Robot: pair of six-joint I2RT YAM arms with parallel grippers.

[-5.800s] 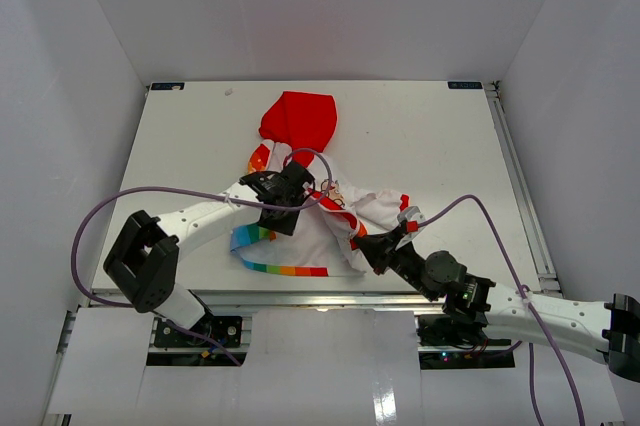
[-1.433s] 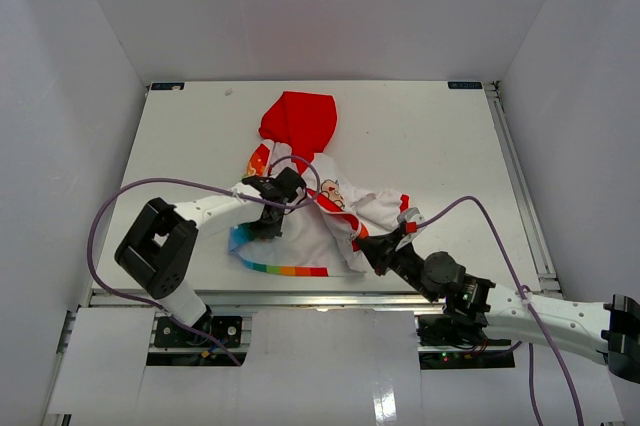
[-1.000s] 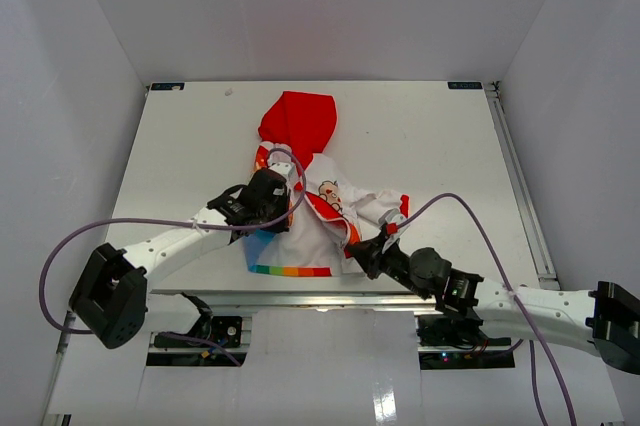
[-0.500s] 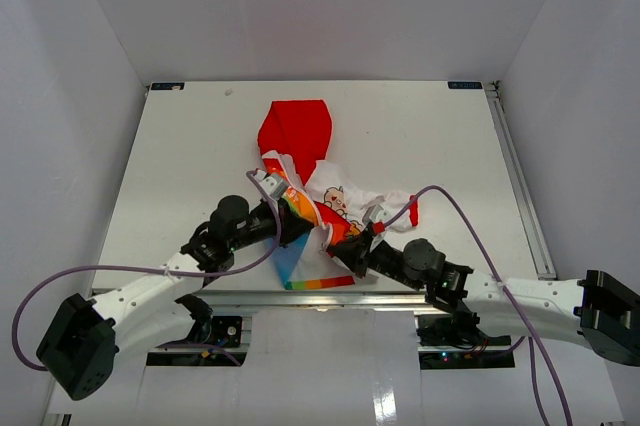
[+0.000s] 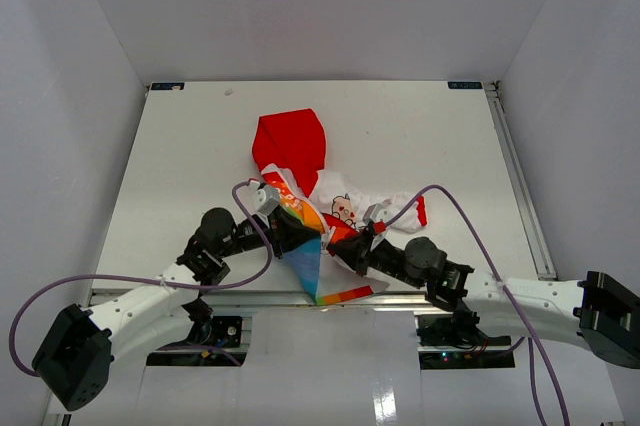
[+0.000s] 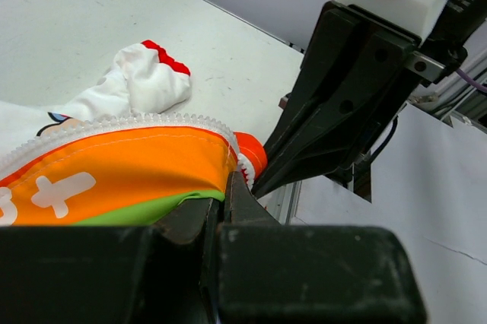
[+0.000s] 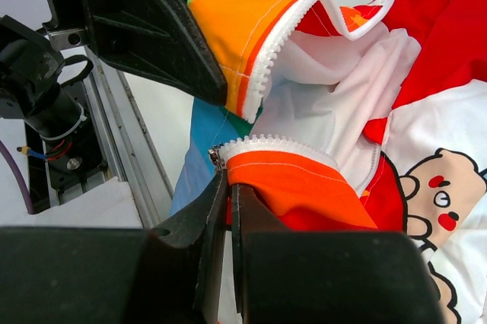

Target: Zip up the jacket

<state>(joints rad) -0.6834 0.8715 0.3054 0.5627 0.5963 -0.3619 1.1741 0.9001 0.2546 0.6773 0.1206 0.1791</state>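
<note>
White jacket (image 5: pixel 290 146) lying unzipped, left end effector (image 5: pixel 298 236) clamped on it, right end effector (image 5: pixel 344 249) likewise

walls (image 5: pixel 300 6) were plain white at top, left, right | table (image 5: pixel 190 136) was white, matte, centre | metal rail (image 5: pixel 522 186) ran along table's right edge | light was even
</note>
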